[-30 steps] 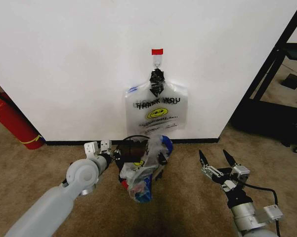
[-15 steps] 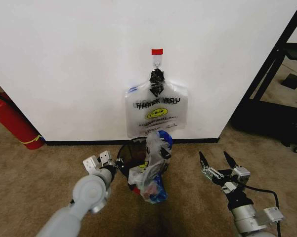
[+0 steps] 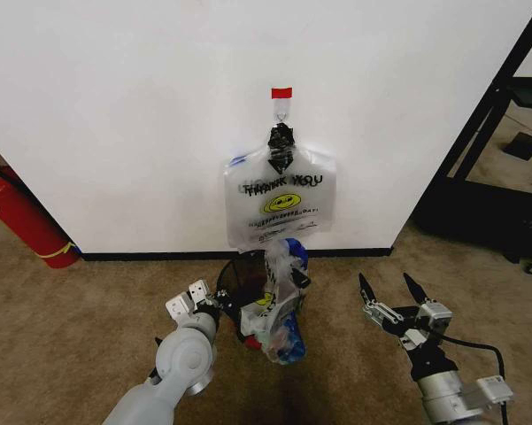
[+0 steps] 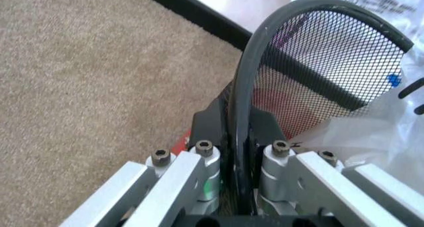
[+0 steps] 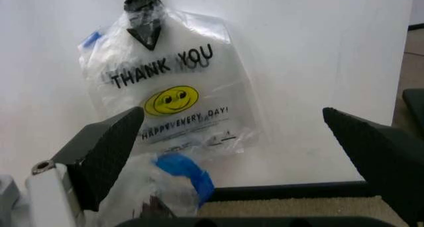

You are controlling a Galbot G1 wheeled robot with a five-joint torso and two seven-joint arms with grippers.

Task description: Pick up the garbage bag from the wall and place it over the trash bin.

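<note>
Gripping the rim of the trash bin [image 3: 248,297], the left pincer [image 4: 237,152] has its fingers closed on either side of the black wire-mesh edge. Garbage bag [image 3: 279,301]: crumpled, draped over the bin's side farthest from that pincer, hanging down the outside toward the carpet [image 3: 62,310]. Right pincer [image 3: 392,297]: fingers spread wide, holding nothing, well apart from the bin on the bag's side. Beyond both pincers, on the wall [image 3: 115,106]: bundle of "THANK YOU" bags [image 3: 281,199] hanging from a hook under a red tape patch [image 3: 281,93].
</note>
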